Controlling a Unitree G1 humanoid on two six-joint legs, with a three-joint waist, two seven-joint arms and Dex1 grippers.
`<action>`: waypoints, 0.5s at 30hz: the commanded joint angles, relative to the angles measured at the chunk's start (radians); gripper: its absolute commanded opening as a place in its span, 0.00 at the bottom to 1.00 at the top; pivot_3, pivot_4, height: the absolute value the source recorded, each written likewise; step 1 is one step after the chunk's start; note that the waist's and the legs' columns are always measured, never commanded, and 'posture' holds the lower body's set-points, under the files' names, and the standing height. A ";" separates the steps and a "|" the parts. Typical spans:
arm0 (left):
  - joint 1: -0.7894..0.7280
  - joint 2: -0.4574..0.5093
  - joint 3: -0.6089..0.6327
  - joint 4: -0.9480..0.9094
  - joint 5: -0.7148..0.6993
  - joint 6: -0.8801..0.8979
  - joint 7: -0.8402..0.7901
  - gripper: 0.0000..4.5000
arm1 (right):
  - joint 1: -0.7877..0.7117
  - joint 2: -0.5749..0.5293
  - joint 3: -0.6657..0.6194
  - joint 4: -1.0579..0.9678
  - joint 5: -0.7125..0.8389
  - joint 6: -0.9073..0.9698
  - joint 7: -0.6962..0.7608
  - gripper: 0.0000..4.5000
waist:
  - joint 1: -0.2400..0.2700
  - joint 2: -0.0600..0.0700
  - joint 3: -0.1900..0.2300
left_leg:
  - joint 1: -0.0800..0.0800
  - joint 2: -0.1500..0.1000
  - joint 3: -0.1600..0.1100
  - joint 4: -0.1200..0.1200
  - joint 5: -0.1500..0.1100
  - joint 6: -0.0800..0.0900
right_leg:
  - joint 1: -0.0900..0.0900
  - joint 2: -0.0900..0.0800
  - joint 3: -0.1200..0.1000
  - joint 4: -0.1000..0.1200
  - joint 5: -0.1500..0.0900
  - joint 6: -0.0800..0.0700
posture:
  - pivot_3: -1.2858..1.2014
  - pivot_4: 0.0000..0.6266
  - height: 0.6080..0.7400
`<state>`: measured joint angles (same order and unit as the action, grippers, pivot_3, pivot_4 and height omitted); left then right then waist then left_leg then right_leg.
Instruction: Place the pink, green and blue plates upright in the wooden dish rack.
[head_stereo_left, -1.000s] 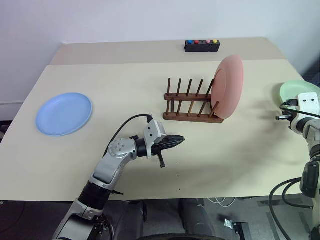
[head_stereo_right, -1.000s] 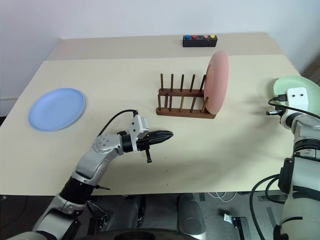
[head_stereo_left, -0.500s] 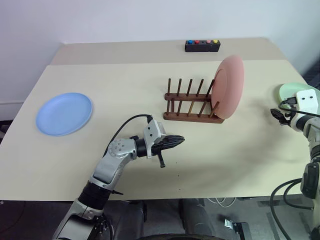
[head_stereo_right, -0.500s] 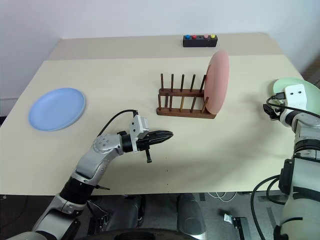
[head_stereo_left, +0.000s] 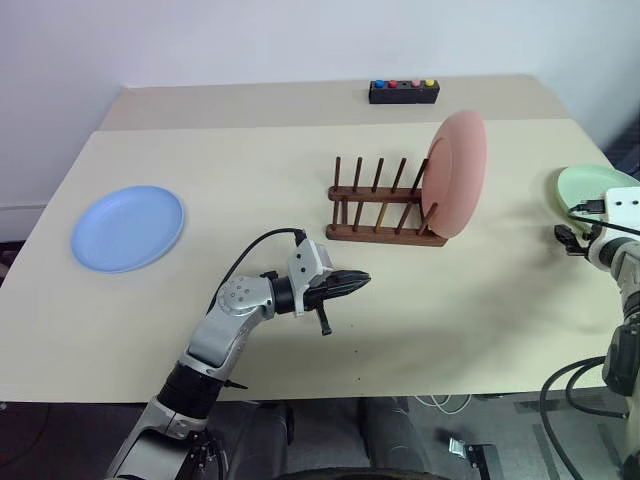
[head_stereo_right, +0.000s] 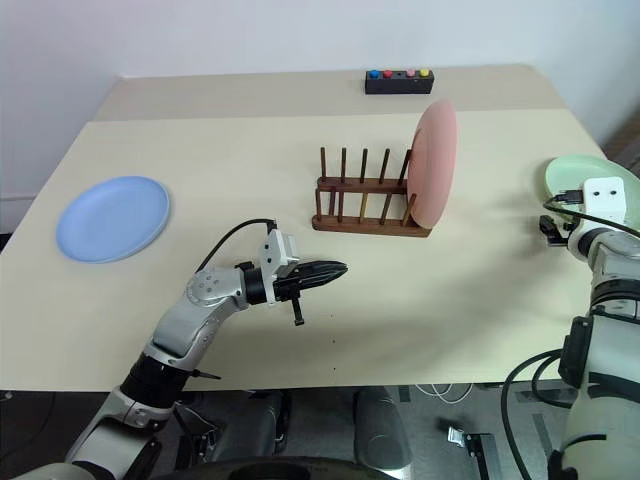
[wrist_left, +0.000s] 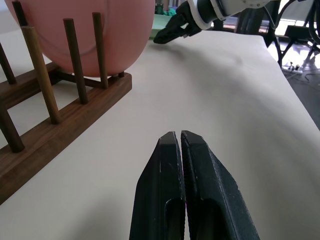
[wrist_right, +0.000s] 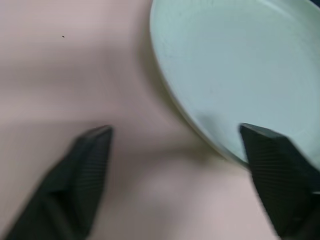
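- The desk (head_stereo_left: 300, 170) spreads across most of the frame, pale beige, with a seam running across its far part; its near edge crosses the lower frame, and broad bare room lies in the middle and lower right.
- The blue plate (head_stereo_left: 128, 227) lies flat at the left middle of the frame, near the desk's left edge and well apart from everything else.
- The pink plate (head_stereo_left: 459, 173) stands upright on its edge in the right end of the rack (head_stereo_left: 385, 200), just right of centre. Its face is turned toward the left of the frame, and its lower rim is in plain view.
- The rack's long axis runs left to right; the peg slots to the left of the pink plate are free.
- The green plate (head_stereo_right: 578, 176) lies flat at the right edge of the frame, by the desk's right edge, partly hidden behind the right arm.
- The right claw (wrist_right: 180, 185) has its fingers spread apart, one over the green plate's rim and one over bare desk; whether they touch is unclear.
- The left claw (head_stereo_left: 352, 282) is pressed together and empty, pointing toward the right of the frame over bare desk below centre.
- A small black box (head_stereo_left: 404, 92) with coloured buttons sits at the upper middle.
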<state>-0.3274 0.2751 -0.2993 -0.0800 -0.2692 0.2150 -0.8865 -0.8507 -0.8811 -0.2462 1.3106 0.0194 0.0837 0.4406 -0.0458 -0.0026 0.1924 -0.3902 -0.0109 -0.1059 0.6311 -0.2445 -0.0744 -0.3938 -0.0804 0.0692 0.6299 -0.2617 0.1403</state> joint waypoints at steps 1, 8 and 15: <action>0.001 0.004 0.004 -0.036 -0.007 0.003 0.000 0.02 | -0.027 -0.017 -0.009 -0.010 0.006 0.003 0.001 0.49 | 0.000 0.000 0.000 | 0.000 0.000 0.000 0.000 0.000 0.000 | 0.000 0.000 0.000 0.000 0.000 0.000 | 0.52 0.24 0.96; -0.003 0.006 0.006 -0.034 -0.008 0.006 0.000 0.02 | -0.023 -0.015 -0.005 -0.010 0.002 0.002 0.002 0.01 | 0.001 0.000 0.000 | 0.000 0.000 0.000 0.000 0.000 0.000 | 0.000 0.000 0.000 0.000 0.000 0.000 | 0.52 0.24 0.96; -0.004 0.006 0.007 -0.032 -0.008 0.005 -0.002 0.02 | -0.017 -0.017 -0.003 -0.013 -0.001 -0.005 0.009 0.01 | 0.001 0.000 0.000 | 0.000 0.000 0.000 0.000 0.000 0.000 | 0.000 0.000 0.000 0.000 0.000 0.000 | 0.52 0.24 0.96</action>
<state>-0.3260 0.2800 -0.2992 -0.0805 -0.2693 0.2285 -0.8856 -0.8571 -0.8810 -0.2448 1.3104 0.0164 0.0855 0.4484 -0.0452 -0.0026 0.1924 -0.3902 -0.0110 -0.1059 0.6314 -0.2445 -0.0744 -0.3936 -0.0804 0.0692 0.6299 -0.2617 0.1404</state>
